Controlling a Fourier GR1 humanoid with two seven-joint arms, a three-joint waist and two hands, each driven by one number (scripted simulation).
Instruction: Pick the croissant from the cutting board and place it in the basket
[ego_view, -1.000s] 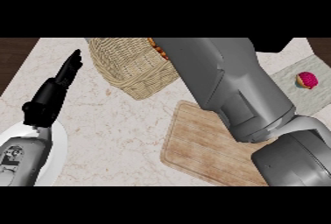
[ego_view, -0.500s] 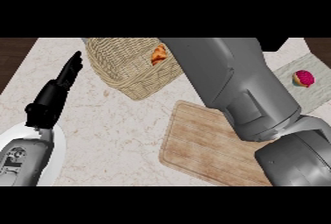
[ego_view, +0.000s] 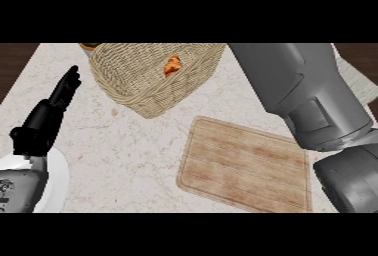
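My L hand (ego_view: 43, 125), black, shows at the view's left over the pale marble counter (ego_view: 125, 155). Its fingers (ego_view: 68, 84) are straight & pressed together, pointing up-view, holding nothing; it rests there. The fingertips are near the basket's left wall but apart from it.

The orange-brown croissant (ego_view: 173, 65) lies inside the tan woven wicker basket (ego_view: 140, 95), right of its centre against the inner wall; only part of it shows. The basket sits at the far side of the counter, top-centre of the view.

The pale rectangular wooden cutting board (ego_view: 244, 170), w/ rounded corners, lies flat on the near-right side of the basket, just apart from it; its visible top is bare wood.

My big grey R forearm (ego_view: 310, 95) crosses the view's right side from the lower right to the top edge, overlapping the board's far-right corner. The R hand doesn't show, so I can't tell how its fingers stand.
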